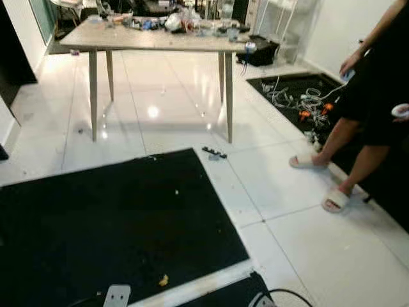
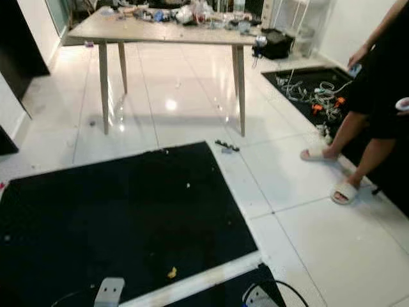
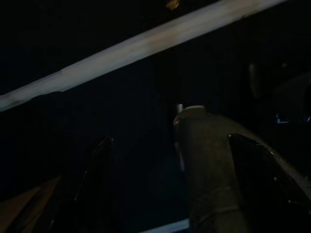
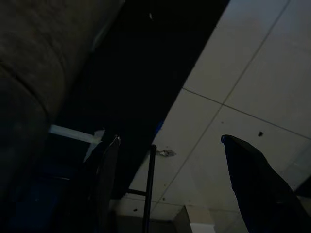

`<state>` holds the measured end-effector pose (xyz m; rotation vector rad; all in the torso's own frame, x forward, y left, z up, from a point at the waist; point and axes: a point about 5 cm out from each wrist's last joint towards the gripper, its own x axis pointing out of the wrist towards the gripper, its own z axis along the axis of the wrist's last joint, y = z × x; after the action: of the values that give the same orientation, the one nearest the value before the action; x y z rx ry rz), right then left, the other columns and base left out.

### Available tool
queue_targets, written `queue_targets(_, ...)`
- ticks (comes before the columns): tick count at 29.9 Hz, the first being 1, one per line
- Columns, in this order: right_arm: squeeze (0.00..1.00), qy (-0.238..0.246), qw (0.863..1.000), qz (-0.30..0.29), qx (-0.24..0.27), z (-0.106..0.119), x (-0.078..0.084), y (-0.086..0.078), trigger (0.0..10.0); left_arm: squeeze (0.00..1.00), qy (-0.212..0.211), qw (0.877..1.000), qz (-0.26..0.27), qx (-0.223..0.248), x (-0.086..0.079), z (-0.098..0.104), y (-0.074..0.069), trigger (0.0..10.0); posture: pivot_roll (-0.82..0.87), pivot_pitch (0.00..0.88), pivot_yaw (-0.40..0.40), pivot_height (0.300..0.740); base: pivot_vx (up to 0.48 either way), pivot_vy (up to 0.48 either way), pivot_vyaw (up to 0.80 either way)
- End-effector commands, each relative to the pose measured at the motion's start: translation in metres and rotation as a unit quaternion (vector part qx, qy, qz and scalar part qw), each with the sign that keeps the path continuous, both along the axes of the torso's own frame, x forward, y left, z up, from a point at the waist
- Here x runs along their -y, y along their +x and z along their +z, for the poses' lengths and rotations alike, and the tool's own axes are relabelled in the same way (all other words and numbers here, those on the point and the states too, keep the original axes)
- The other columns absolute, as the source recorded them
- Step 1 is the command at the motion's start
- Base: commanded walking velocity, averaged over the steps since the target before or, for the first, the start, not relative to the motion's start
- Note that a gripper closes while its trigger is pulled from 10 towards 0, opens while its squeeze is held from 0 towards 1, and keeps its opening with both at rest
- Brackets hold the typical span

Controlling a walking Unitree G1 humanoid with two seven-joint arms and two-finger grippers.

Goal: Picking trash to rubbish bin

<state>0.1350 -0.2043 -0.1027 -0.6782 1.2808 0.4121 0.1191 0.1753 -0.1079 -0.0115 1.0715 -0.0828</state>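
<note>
A small yellow scrap (image 1: 163, 280) lies on the black mat (image 1: 108, 224) near its front edge, and it appears again as the yellow scrap (image 3: 171, 4) in the dark left wrist view. A dark, narrow piece of litter (image 1: 214, 153) lies on the white tiles just past the mat's far right corner. My left gripper (image 3: 171, 140) hangs low over the mat, open and holding nothing. My right gripper (image 4: 170, 139) hangs open over the tiles at the mat's edge, also holding nothing.
A wooden table (image 1: 153, 39) cluttered with several items stands ahead on four thin legs. A person in slippers (image 1: 358, 147) stands at the right beside a second black mat with tangled cables (image 1: 300, 102). A white strip (image 1: 192, 288) borders the near mat.
</note>
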Motion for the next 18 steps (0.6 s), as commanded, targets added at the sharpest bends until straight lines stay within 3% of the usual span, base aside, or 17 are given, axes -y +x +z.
queue_targets(1,0.0,0.0,1.0,-0.006,0.006,0.0014,0.0025,0.0028,10.0,0.0,0.005,1.0,-0.005,-0.004,-0.0024,-0.0001,-0.0005,10.0,0.01,0.026,0.013,0.74,0.48,0.0,0.0)
queue_targets(13,0.0,-0.003,1.0,-0.002,0.006,0.0013,0.002,0.003,10.0,0.0,0.003,1.0,-0.007,-0.007,-0.002,-0.0004,-0.0013,10.0,0.0,0.026,0.01,0.74,0.48,0.0,0.0)
queue_targets(18,0.0,-0.01,1.0,0.007,-0.003,0.0009,0.0035,0.001,10.0,0.0,0.003,1.0,-0.009,-0.007,-0.0014,-0.0007,-0.0024,10.0,0.0,0.026,0.01,0.74,0.48,0.0,-0.78)
